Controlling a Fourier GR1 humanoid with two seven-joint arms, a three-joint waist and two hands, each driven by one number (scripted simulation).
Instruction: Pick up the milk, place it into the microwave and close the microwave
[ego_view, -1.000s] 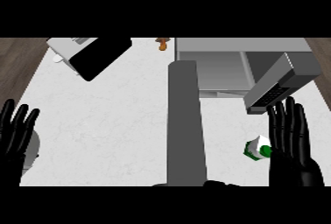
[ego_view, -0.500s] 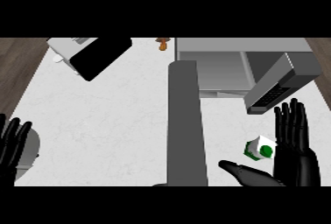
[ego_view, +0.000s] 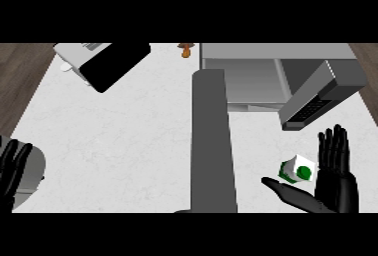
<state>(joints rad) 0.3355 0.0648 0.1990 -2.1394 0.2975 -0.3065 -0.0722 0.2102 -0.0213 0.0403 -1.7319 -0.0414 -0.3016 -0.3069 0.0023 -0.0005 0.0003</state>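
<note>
The milk carton (ego_view: 297, 170), white with a green round mark on its face, stands on the white bench (ego_view: 125, 150) near its right front corner, to the right of the microwave's swung-open door (ego_view: 319, 97). The right hand (ego_view: 336, 182) brackets it: the straight fingers rise just to the carton's right and the thumb stretches out under it toward the left, so the carton sits in the open crook between them. The hand is spread wide and has hold of nothing; whether any part of it touches the carton cannot be told from this angle.

Behind the carton the microwave (ego_view: 255, 80) stands open, its pale cavity facing the front, the door swung out to the left and the keypad panel showing on the right. The door, a tall grey upright slab (ego_view: 212, 145), runs down the middle of the bench just left of the carton. Far to the left lies a toaster oven (ego_view: 100, 60) with a dark door, and a small brown object (ego_view: 186, 50) sits at the back edge. The left hand (ego_view: 15, 172) rests open at the view's lower left edge.

From here the likely trouble is the closing of the fingers. If the thumb sweeps in before the fingers meet the far side, it could tip or push the light carton toward the grey slab. On the lift, the open door stands left of the path, and a carton carried too far left could strike it.
</note>
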